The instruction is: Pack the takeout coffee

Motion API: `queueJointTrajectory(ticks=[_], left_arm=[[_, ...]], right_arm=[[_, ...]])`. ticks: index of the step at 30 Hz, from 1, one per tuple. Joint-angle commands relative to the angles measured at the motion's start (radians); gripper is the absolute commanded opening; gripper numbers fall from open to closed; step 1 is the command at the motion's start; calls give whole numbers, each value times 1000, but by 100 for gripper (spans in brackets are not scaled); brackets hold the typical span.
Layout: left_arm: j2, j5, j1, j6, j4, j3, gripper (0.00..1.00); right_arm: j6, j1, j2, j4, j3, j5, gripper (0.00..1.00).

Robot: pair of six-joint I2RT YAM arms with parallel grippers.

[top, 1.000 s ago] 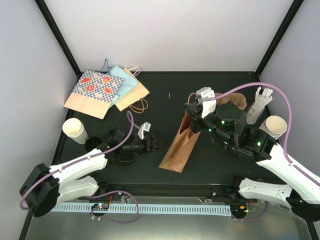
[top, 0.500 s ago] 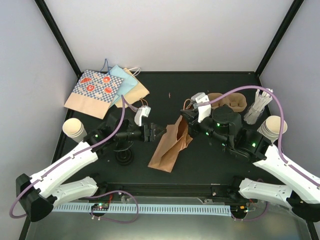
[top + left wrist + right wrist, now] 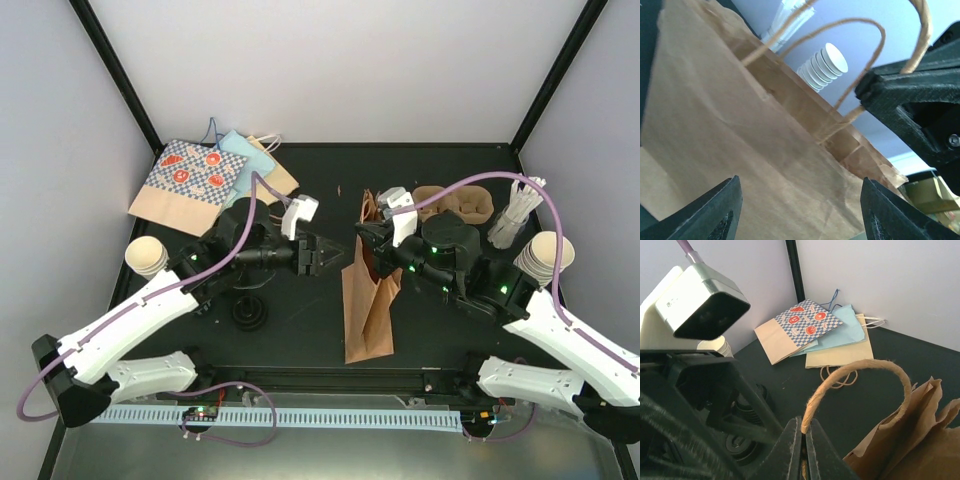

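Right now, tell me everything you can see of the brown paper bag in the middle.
The brown paper bag is creased kraft paper, partly open, with two twisted-cord loop handles at its mouth. It hangs upright, bottom down, mouth end up. The right gripper is shut on one handle, holding that end up. The left gripper, open, faces its side near the mouth; whether it touches cannot be told.

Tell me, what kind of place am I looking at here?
Likely a lab test booth, not a café: plain white walls, a black table, and staged props like stacked paper cups and a brown paper bag.
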Motion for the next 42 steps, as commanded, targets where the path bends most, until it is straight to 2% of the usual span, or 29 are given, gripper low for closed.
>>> queueJointTrajectory(ticks=[1, 5, 11, 17, 24, 30, 38, 39, 42], left_arm=[[36, 1, -60, 16, 10, 65, 68], [77, -104, -109, 20, -60, 118, 69], [94, -211, -121, 2, -118, 147, 70], [123, -356, -132, 33, -250, 203, 65], [204, -489, -194, 101, -384, 310, 61], [263, -610, -230, 146, -474, 373, 45], [219, -635, -239, 210, -458, 353, 5], [218, -637, -239, 217, -454, 347, 2], [185, -644, -239, 228, -451, 338, 2]], right_arm=[[10, 3, 7, 31, -1, -16, 5], [14, 3, 29, 28, 9, -27, 6], [14, 5, 70, 8, 34, -60, 5], [16, 5, 69, 24, 38, -83, 6], [14, 5, 77, 30, 42, -98, 7], [15, 5, 69, 29, 42, -99, 7], [14, 5, 40, 21, 31, -76, 10], [14, 5, 33, 19, 28, -69, 11], [13, 5, 0, 10, 16, -52, 19]])
